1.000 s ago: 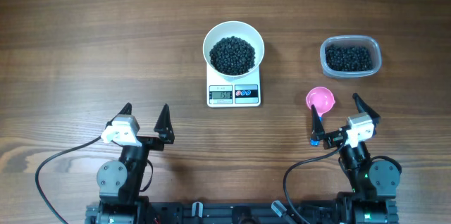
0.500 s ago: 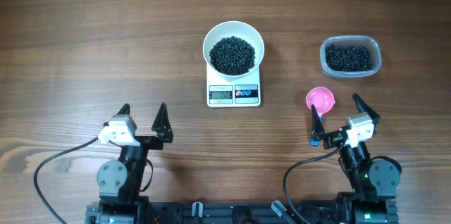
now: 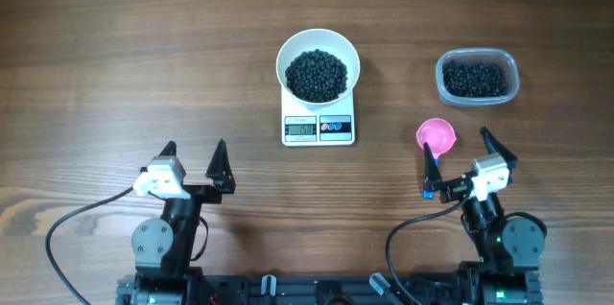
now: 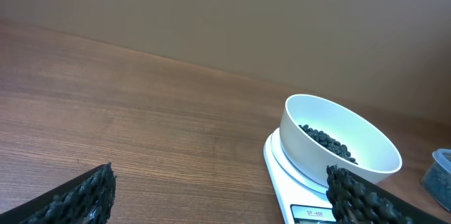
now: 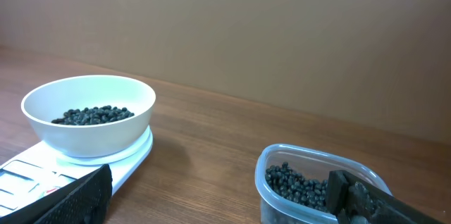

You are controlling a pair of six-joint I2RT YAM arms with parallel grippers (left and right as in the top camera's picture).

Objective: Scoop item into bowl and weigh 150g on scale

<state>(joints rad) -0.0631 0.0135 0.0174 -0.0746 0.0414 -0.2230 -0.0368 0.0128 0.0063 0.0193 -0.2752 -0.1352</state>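
Note:
The white bowl (image 3: 318,60) stands on the small white scale (image 3: 318,128) at the table's middle, with a dark mass of tiny beads, the item (image 3: 317,75), inside. From the left wrist the bowl (image 4: 338,146) and scale (image 4: 282,175) show at right. From the right wrist the bowl (image 5: 88,115) and scale (image 5: 42,171) show at left. My left gripper (image 3: 197,156) (image 4: 218,199) is open over bare wood, well to the left of and nearer than the scale. My right gripper (image 3: 456,147) (image 5: 218,199) is open and holds nothing.
A clear plastic tub (image 3: 477,77) (image 5: 317,182) of more beads stands at the back right. A small pink scoop (image 3: 436,135) lies on the table just ahead of my right gripper's left finger. Cables trail by both arm bases at the near edge.
My left gripper shifted slightly to the left early in the second and has stayed still since. The right gripper, bowl, scale and scoop have not moved.

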